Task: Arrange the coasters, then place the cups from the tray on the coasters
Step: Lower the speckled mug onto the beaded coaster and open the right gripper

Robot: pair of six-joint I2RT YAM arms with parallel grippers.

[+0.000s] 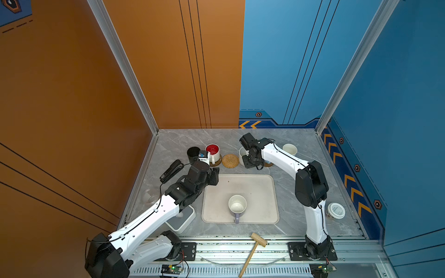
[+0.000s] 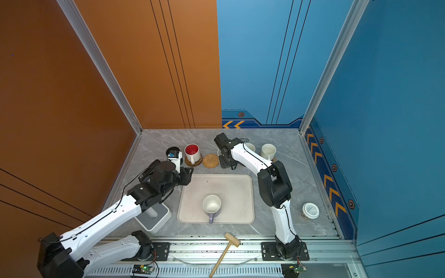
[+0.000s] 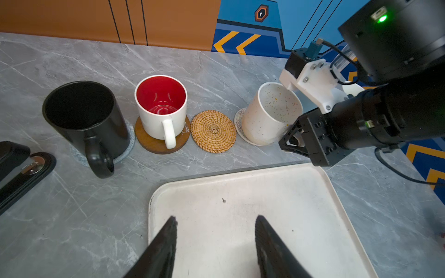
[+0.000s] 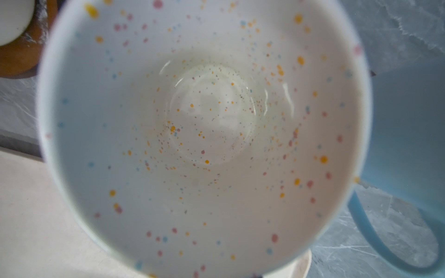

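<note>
Counting six mugs (image 1: 212, 150): five near worktop's (image 1: 289, 223) far edge, one on tray (image 1: 262, 187). Right gripper (image 3: 292, 140) clamps speckled mug (image 3: 269, 115); left gripper (image 3: 216, 223) parted, empty.

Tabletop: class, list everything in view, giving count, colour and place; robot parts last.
Tray: one, cream, centre.
Lavender mug: one, on tray.
Black mug: one, back left, on grey coaster.
Red-inside mug: one, white, on brown coaster.
Rattan coaster: one, tan, bare.
Speckled mug: one, cream, tilted over pale coaster.
Blue mug: one, light blue, beside speckled mug.
Cream mug: one, back right.
Stapler: one, black, left.
Glass jar: one, clear, left edge.
Lidded jar: one, white lid, right.
Device: one, white-grey, front left.
Mallet: one, wooden, front rail.
Left fingers: black, open over tray's corner.
Right fingers: black, shut on speckled mug.
</note>
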